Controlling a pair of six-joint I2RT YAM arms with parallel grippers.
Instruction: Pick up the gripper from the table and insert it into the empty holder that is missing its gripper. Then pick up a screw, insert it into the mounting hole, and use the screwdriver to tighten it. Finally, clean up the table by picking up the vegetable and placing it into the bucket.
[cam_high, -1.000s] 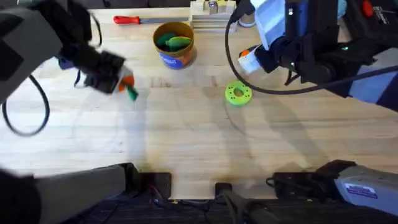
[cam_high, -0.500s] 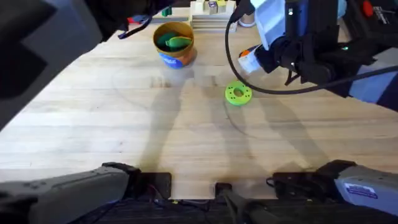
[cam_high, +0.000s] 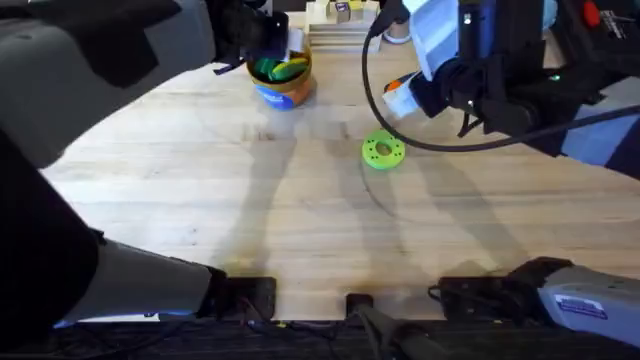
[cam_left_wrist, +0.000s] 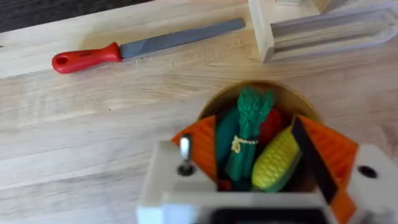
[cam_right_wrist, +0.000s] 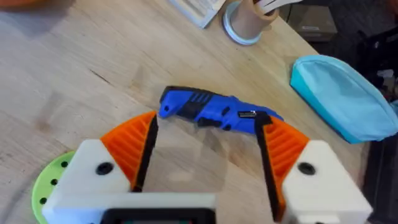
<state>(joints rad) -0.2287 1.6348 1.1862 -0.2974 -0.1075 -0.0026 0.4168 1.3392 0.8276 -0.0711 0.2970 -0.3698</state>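
Orange pads of the left pincer (cam_left_wrist: 258, 165) are spread apart right above the bucket (cam_high: 282, 70), far on the counter (cam_high: 300, 200), where the vegetable (cam_left_wrist: 249, 134) lies beside toy corn (cam_left_wrist: 273, 162). The right pincer (cam_right_wrist: 205, 155) is held open over the screwdriver (cam_right_wrist: 214, 112), lying near a green disc (cam_high: 383, 150).
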